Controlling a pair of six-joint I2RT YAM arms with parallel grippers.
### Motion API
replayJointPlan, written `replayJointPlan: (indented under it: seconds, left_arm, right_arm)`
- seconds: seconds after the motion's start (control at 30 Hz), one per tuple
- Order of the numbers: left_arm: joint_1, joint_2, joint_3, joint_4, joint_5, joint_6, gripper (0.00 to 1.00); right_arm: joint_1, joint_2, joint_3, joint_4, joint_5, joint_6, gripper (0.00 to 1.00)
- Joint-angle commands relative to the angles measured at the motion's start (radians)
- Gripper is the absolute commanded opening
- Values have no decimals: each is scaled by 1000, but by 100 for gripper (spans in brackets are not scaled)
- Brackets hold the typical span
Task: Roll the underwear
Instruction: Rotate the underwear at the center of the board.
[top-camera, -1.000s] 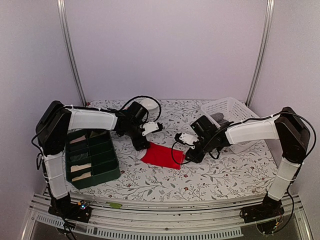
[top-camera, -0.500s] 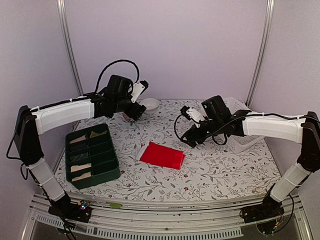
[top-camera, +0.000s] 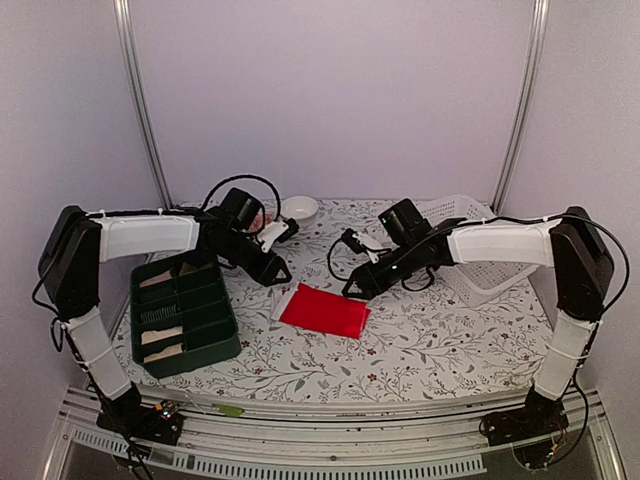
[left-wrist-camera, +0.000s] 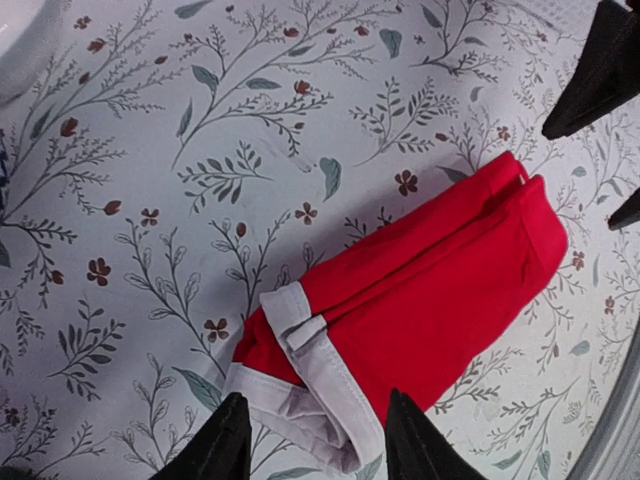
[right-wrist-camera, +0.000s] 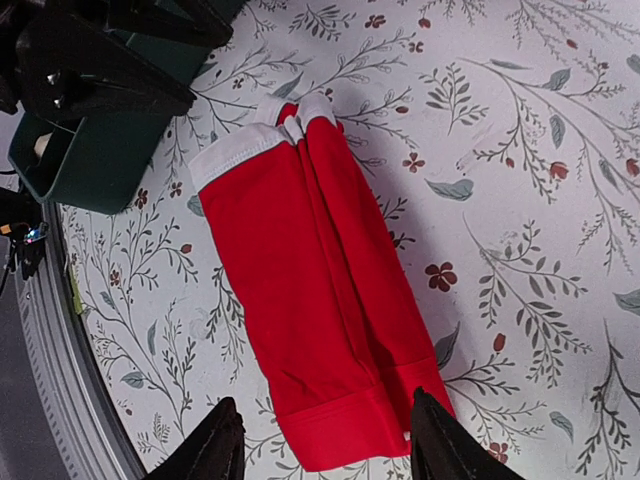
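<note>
A bright red underwear (top-camera: 323, 311) lies folded into a flat strip on the floral table. Its white waistband end (left-wrist-camera: 310, 350) points left and its hemmed end (right-wrist-camera: 370, 430) points right. My left gripper (top-camera: 277, 272) hovers just behind the waistband end. In the left wrist view this gripper (left-wrist-camera: 315, 395) is open, its fingers straddling the waistband without holding it. My right gripper (top-camera: 354, 287) hovers by the right end. The right wrist view shows it (right-wrist-camera: 323, 398) open over the red hem, with nothing gripped.
A dark green compartment box (top-camera: 222, 330) stands at the left, close to the waistband, with pale rolls in its sections. A white basket (top-camera: 470, 222) sits at the back right, and a small white bowl (top-camera: 299, 207) at the back centre.
Both arms lifted up and back from the red underwear, then came down again over its two ends. The underwear has not moved.
</note>
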Motion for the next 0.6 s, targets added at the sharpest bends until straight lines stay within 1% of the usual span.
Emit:
replayJointPlan:
  seconds: [0.0, 0.2, 0.33, 0.47, 0.5, 0.57]
  left_arm:
    - [39, 76, -23, 19, 170, -84, 44]
    - [64, 146, 8, 43, 218, -104, 40]
    - [67, 184, 27, 31, 241, -103, 33]
    - [67, 191, 29, 23, 259, -98, 29]
    - [67, 219, 31, 22, 263, -94, 28]
    - [67, 232, 37, 18, 264, -89, 22]
  right_arm:
    - [-9, 75, 79, -19, -89, 58, 54]
    - [-16, 152, 151, -18, -113, 102, 47]
    - [-28, 171, 162, -17, -115, 119, 45]
    - [-44, 183, 172, -10, -124, 132, 42]
    - [-49, 187, 176, -10, -127, 135, 41]
    - [-55, 191, 180, -10, -129, 137, 40]
